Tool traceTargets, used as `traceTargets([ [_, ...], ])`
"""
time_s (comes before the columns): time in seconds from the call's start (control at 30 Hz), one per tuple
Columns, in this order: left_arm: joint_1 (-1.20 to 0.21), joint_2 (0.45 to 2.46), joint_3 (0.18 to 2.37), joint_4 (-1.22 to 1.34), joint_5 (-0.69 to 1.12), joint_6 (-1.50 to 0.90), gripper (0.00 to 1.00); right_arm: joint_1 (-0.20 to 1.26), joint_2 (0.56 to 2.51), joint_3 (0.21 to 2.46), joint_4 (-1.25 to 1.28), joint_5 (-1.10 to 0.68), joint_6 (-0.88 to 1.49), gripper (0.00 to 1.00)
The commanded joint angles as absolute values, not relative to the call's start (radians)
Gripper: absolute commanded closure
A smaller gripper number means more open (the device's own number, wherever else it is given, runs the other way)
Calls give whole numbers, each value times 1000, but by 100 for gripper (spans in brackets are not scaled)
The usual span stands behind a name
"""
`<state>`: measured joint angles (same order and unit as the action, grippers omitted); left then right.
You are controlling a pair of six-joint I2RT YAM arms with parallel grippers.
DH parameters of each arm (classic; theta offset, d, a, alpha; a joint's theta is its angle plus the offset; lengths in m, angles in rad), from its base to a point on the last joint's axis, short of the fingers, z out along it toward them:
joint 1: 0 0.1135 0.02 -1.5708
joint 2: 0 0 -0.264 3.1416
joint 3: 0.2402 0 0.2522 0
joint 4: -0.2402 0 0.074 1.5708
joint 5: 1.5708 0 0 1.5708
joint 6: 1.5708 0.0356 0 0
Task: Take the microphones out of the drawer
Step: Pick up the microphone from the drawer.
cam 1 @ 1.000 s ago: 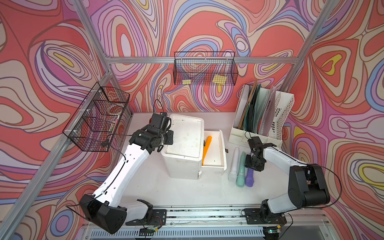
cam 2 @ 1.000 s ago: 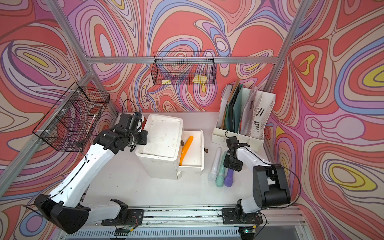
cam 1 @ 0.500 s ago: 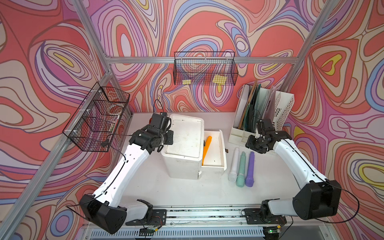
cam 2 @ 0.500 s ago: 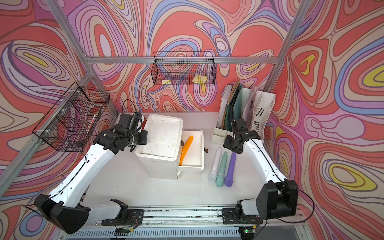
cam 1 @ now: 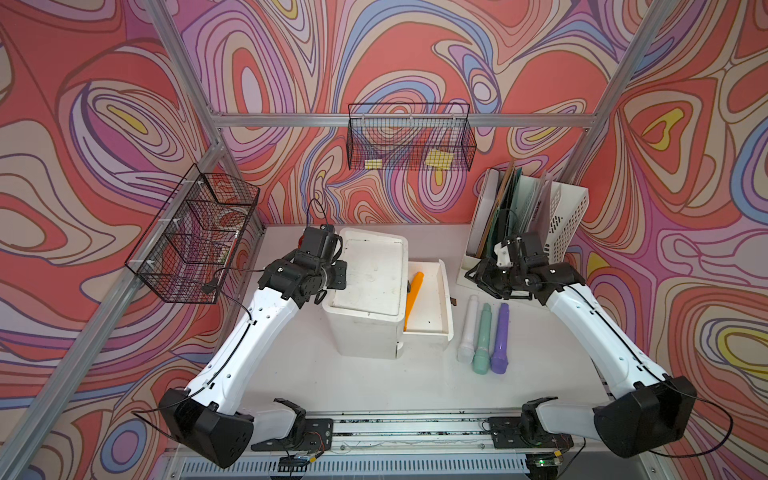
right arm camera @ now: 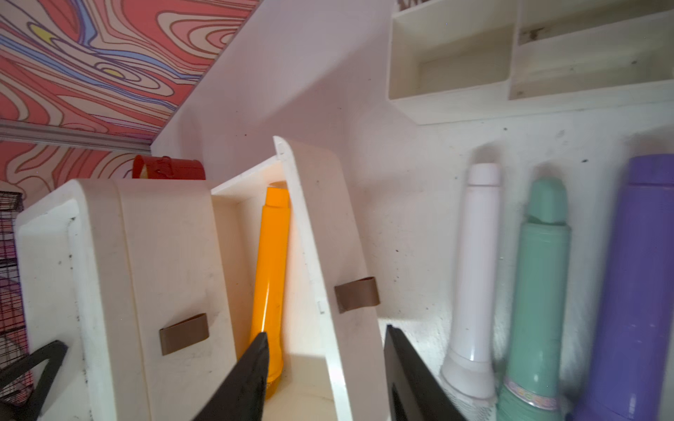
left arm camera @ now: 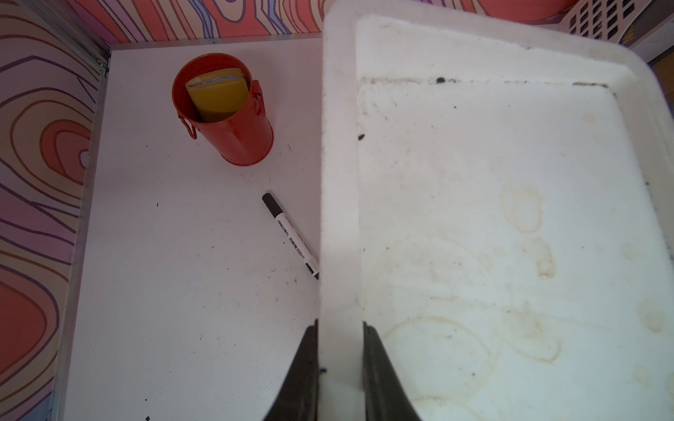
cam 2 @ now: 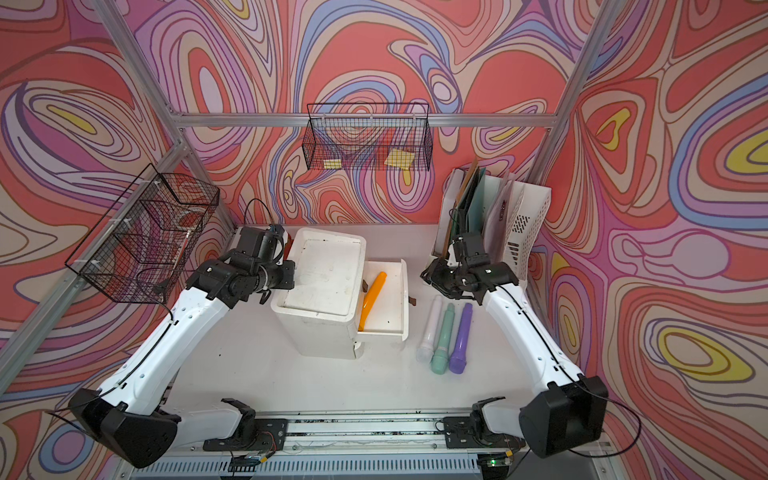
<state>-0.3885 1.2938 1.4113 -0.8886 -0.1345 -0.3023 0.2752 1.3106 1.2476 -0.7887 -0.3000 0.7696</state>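
The orange plastic microphone (cam 1: 413, 299) lies along the open white drawer (cam 1: 430, 309). The right gripper (cam 1: 473, 276), the nearer one, hangs beside that drawer with jaws apart and empty. The left gripper (left arm camera: 340, 324) clamps the rim of the white plastic cabinet (cam 1: 370, 274).

Swirling red, pink and purple walls (cam 1: 415, 50) enclosed the white surface (cam 1: 374, 386), with aluminium rails (cam 1: 291, 119) running along their corners. One black wire basket (cam 1: 409, 141) hung from the back rail, a second wire basket (cam 1: 195, 237) from the side wall. Light fell evenly.
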Motion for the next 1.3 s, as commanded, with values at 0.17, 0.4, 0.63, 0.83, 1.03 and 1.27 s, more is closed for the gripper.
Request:
traceTargets([
  [0.17,-391,1285,1385,-989,-126,-276,100,468,1418,1228,-585,-302,957,52],
  [0.4,-391,1287,1388,-988,-129,-272,100,573,1553,1288,-581,-274,1001,52],
  [0.63,-390,1289,1387,-986,-124,-272,100,618,1622,1309,-582,-198,1069,50],
  [0.83,-390,1284,1385,-988,-127,-271,100,622,1668,1339,-587,-166,1087,49],
  [1.03,-390,1282,1385,-986,-127,-273,100,622,1728,1361,-584,-174,1094,49],
  [1.27,-390,1281,1387,-988,-129,-274,100,632,1766,1359,-595,-155,1086,50],
])
